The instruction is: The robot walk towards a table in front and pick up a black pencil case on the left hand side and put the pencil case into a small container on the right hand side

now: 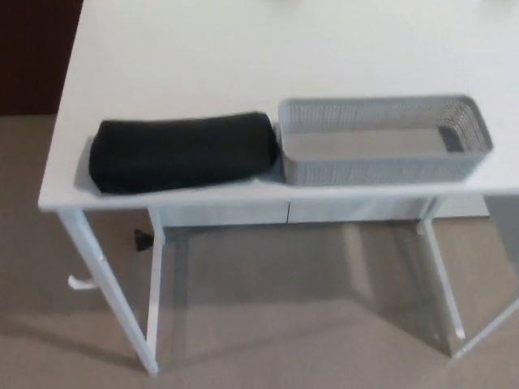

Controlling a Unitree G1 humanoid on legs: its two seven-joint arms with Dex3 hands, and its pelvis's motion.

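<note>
A black pencil case [183, 151] lies lengthwise near the front left edge of the white table [243, 57]. Right beside it, touching or nearly touching its right end, stands a small grey mesh container [384, 139], which looks empty. Neither of my hands shows in the head view.
The table stands on thin white legs [109, 292] over a beige carpet [284, 324]. A white cabinet [235, 213] shows under the tabletop behind. A dark wall or door [36, 57] fills the upper left.
</note>
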